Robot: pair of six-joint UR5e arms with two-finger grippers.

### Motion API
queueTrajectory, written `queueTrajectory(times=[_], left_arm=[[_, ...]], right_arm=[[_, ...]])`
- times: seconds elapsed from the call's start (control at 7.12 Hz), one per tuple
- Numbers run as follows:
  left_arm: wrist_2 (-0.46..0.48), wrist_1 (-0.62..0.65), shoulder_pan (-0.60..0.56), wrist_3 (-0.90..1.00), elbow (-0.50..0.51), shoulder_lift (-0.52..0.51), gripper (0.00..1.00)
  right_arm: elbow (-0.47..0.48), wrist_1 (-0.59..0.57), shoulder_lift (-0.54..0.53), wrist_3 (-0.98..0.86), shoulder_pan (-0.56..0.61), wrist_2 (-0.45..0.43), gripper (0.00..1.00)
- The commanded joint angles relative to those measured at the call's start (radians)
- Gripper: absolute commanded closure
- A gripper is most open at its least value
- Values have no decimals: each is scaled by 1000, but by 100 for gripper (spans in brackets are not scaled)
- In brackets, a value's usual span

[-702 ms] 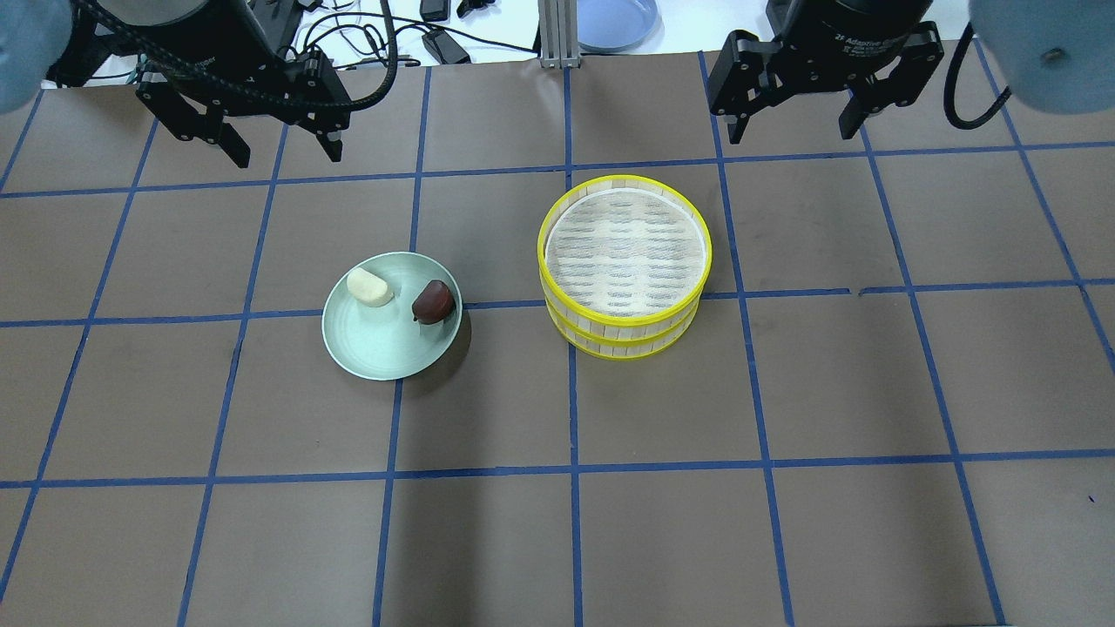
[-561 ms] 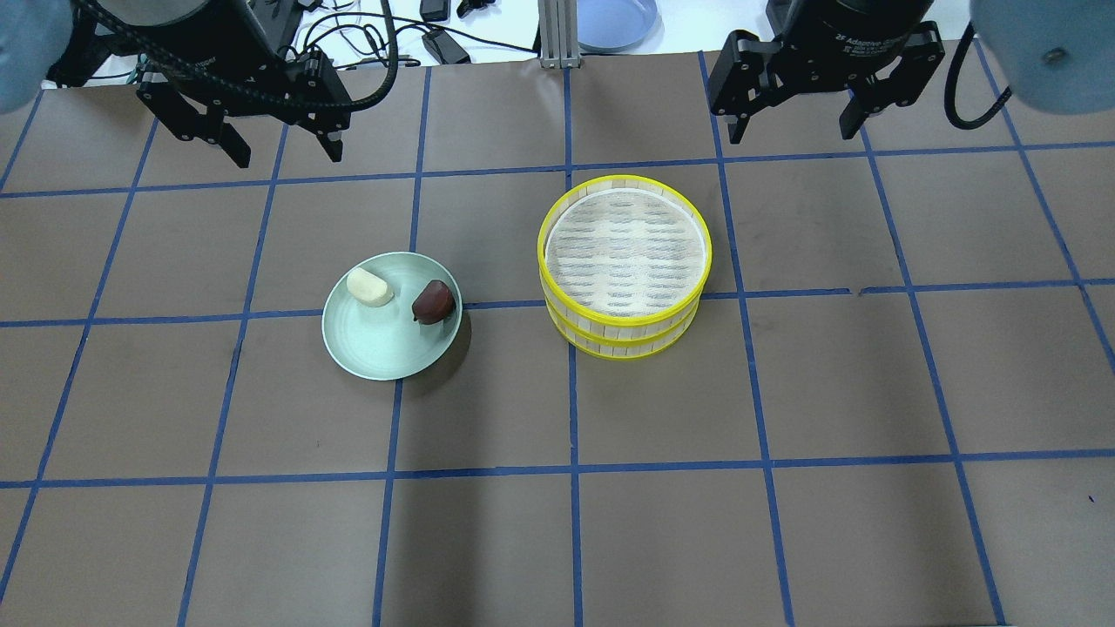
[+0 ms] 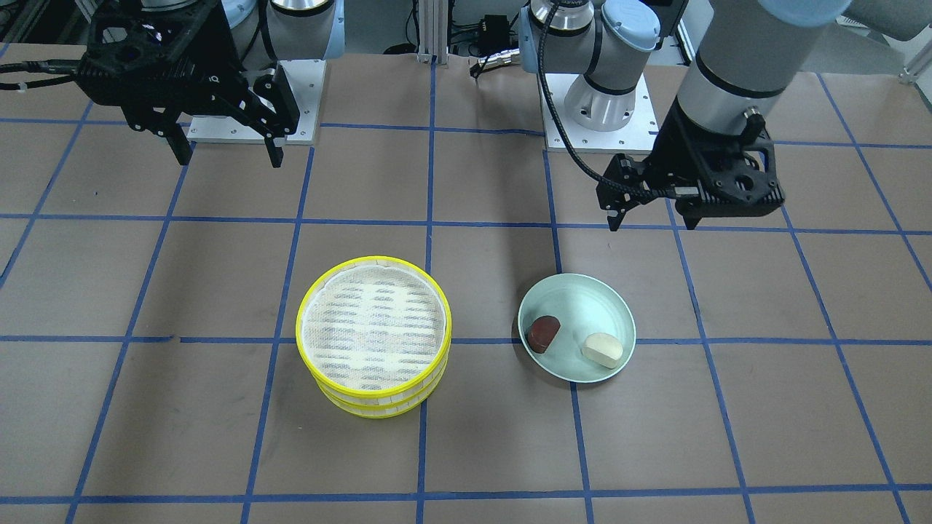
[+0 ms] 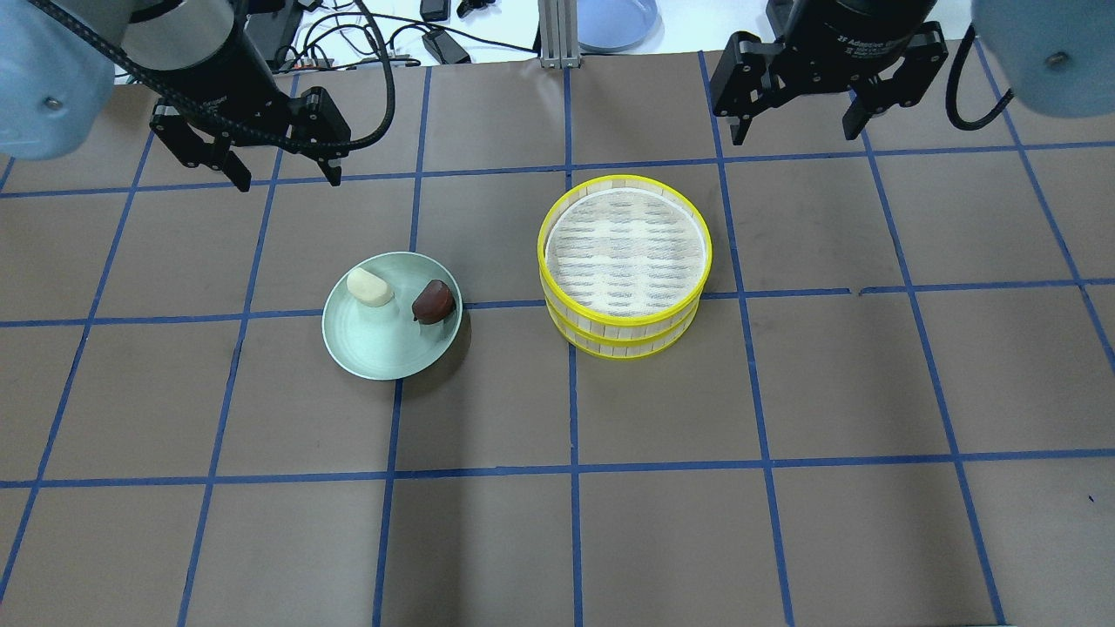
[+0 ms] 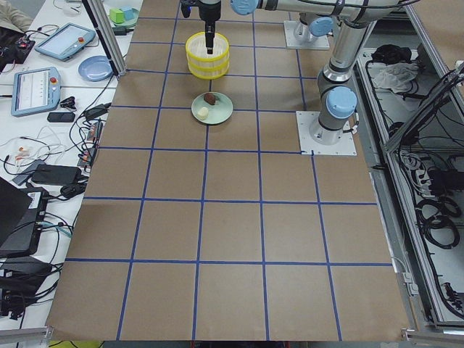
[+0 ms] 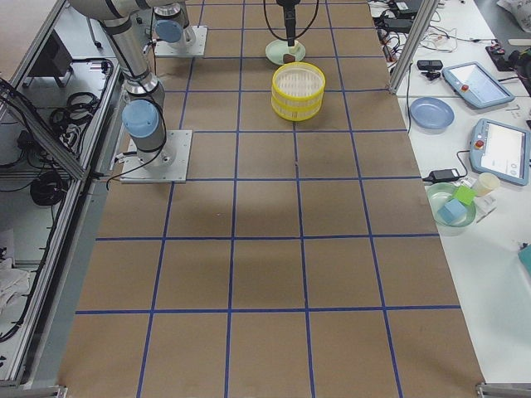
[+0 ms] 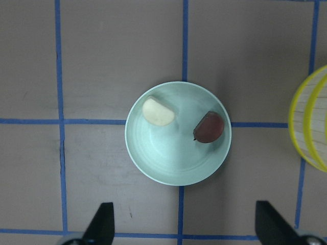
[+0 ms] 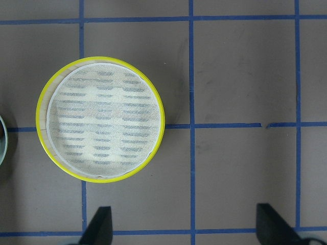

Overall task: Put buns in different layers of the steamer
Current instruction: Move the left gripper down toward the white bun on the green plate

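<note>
The steamer (image 4: 624, 321) stands right of the table's centre as two stacked yellow-rimmed layers; the top layer's mesh floor (image 8: 99, 120) is bare. The cream-white bun (image 4: 370, 287) and the reddish-brown bun (image 4: 434, 301) lie on a pale green plate (image 4: 383, 353) to the steamer's left. My left gripper (image 4: 287, 179) is open and empty, in the air behind the plate; its wrist view shows both buns (image 7: 158, 112) (image 7: 209, 127) ahead of the fingers (image 7: 102, 222). My right gripper (image 4: 794, 135) is open and empty, behind and right of the steamer.
The brown table cover carries a blue tape grid. Past the far table edge are a blue plate (image 4: 615, 22), an aluminium post (image 4: 553, 35) and cables (image 4: 366, 39). The arm bases (image 3: 604, 109) stand at the robot's side of the table.
My left arm has moved down a little, toward the plate. The right arm, buns and steamer have not moved.
</note>
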Motion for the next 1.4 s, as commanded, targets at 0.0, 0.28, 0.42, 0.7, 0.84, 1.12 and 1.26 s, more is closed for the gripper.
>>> queueTrajectory(times=[0.0,0.28,0.42,0.7,0.84,1.12,1.26], left_arm=[[-7,179,57,24,-102,-94,0],[-3,345,57,19,-170,-204,0],[-9,369,57,10,-173,-258,0],[-10,392,55,-5,-180,-317,0],[-31,404,55,-31,-181,-335,0],[-39,421,55,-33,-183,-372,2],[-39,423,55,-44,-183,-384,2]], right_arm=[[1,-2,1,-2,-1,0,0],[5,-2,1,0,3,1,0],[8,-5,5,0,3,3,0],[10,-5,18,-2,6,-18,0],[15,-5,18,0,6,-17,0],[21,-2,19,0,6,-6,0],[21,-5,19,2,6,-3,0]])
